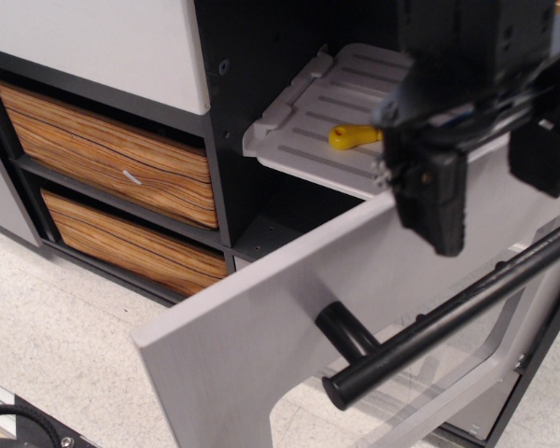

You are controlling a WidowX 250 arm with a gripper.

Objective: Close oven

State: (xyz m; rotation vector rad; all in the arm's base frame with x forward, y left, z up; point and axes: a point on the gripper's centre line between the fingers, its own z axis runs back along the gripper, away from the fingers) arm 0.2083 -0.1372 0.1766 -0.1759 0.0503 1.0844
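The toy oven [289, 308] with the large silver-grey door is shown open, the door swung outward and sideways toward the camera. The long black bar handle [448, 313] is seen on the door's outer face, above the rounded clear window [448, 392]. Inside the black cavity, a grey ribbed rack [327, 112] is visible, and a small yellow-handled item [353, 137] lies on it.

The black robot hand [490, 177] is positioned in front of the upper edge of the door, above the bar handle and apart from it. Two dark fingers [434, 201] are held apart with a clear gap between them, and nothing is clamped. Whether the door edge is touched cannot be told.

The step in hand is judged to be the approach to the door; closing is not yet begun. For the next move, contact with the door's outer face or with the underside of the bar is required, followed by a push sideways and inward along the hinge arc. To the left, two wood-grain drawers [112, 159] are left untouched.
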